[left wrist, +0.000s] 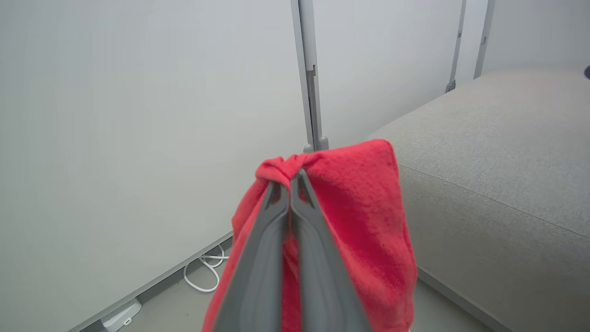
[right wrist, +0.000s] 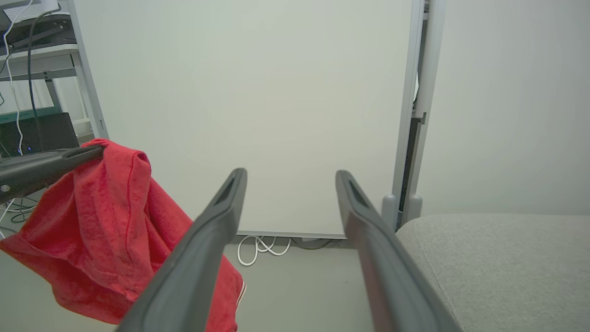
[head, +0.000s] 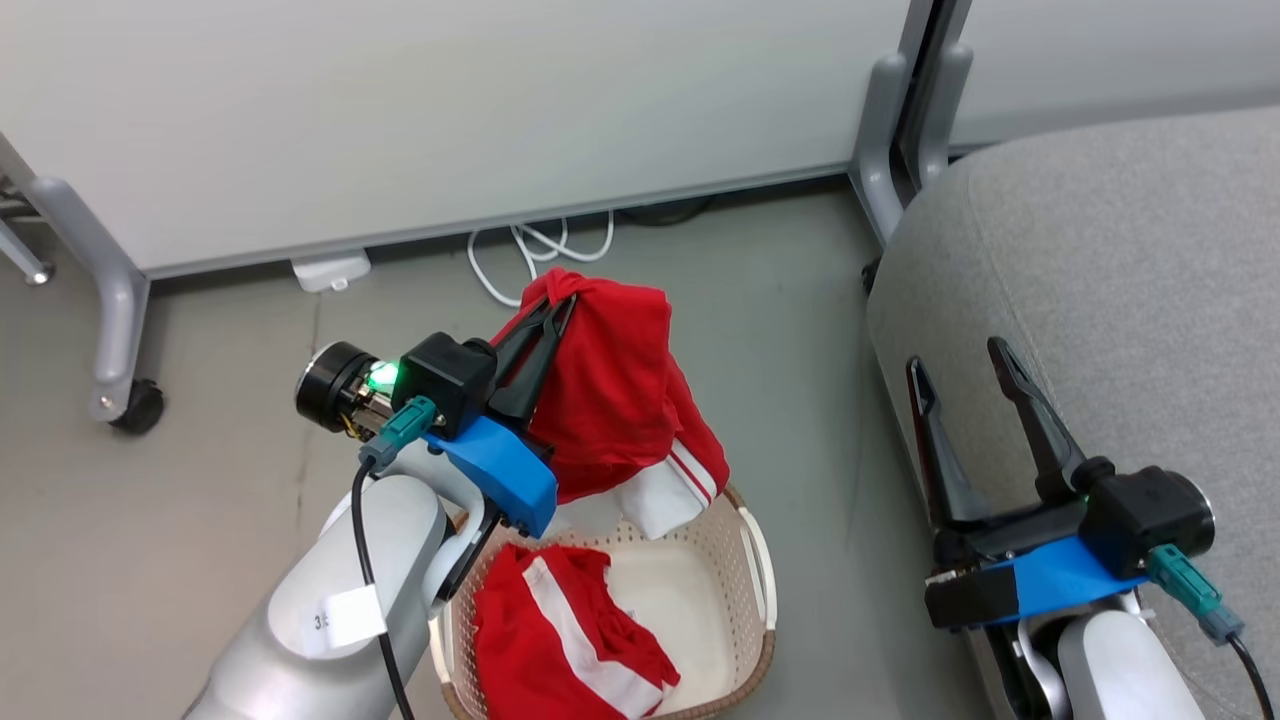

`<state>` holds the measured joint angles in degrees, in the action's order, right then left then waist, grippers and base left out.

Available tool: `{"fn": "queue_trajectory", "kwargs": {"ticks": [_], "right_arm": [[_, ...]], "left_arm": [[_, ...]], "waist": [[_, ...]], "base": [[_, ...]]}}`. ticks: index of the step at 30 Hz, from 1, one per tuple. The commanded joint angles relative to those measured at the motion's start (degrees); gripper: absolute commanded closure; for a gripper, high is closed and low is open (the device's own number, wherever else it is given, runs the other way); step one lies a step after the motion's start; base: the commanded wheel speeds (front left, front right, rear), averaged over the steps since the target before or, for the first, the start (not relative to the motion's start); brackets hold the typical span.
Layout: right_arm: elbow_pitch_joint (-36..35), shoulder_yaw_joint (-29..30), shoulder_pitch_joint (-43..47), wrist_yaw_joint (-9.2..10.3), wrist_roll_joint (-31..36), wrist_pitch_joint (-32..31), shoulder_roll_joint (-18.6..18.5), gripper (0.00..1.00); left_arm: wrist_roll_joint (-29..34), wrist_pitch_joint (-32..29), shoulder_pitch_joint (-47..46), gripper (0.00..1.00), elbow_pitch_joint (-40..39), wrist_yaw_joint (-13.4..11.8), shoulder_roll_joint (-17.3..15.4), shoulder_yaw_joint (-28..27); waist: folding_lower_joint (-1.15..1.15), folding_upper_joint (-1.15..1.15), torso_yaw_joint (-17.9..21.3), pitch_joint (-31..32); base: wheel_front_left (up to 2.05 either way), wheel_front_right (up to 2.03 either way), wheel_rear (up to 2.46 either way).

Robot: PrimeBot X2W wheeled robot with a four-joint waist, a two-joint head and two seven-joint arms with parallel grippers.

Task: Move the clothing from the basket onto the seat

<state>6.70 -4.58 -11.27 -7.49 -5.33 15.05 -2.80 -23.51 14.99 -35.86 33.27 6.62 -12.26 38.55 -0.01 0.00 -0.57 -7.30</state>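
The left gripper [head: 562,303] is clenched on one red garment [head: 610,400] hanging above the basket [head: 762,570]. The trailing white hem could snag the rim, or the pinched fold could slip. A second garment [head: 560,630] lies inside the basket. Right of the basket, the right gripper [head: 958,357] is spread and empty beside the seat [head: 1100,250].

Not much to read here, honestly. The only writing I can spot is on a small white tag [head: 343,618] stuck on the pale forearm [head: 405,525] of the left arm, well back from the left gripper [head: 562,303] and right beside the black cable [head: 362,540]. It's got dark print that starts with a "3", and whatever follows is too small and blurry to make out.
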Motion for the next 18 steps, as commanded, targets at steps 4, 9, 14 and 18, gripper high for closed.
{"fn": "queue_trajectory", "kwargs": {"ticks": [4,9,14,18], "right_arm": [[0.19,0.19,1.92,-0.01,-0.57,0.20,-0.15,0.00],[0.31,0.25,2.96,-0.01,-0.89,0.19,-0.16,0.00],[0.39,0.18,3.59,-0.01,-1.14,0.20,-0.15,0.00],[0.39,-0.03,3.84,-0.01,-1.14,0.20,-0.15,0.00]], "left_arm": [[1.58,0.30,1.27,1.00,-1.96,0.29,0.05,-1.44],[2.59,0.29,2.11,1.00,-3.57,0.48,0.28,-2.45],[3.05,0.29,2.93,1.00,-4.18,0.58,0.34,-3.15],[3.56,0.29,3.17,1.00,-4.31,0.72,0.42,-3.43]], "waist": [[0.01,0.00,-0.80,2.46],[0.01,0.00,-1.25,3.66],[0.01,0.00,-1.56,4.24],[0.01,0.00,-1.72,4.47]], "base": [[0.00,0.00,0.00],[0.00,0.00,0.00],[0.00,0.00,0.00],[0.00,0.00,0.00]]}}
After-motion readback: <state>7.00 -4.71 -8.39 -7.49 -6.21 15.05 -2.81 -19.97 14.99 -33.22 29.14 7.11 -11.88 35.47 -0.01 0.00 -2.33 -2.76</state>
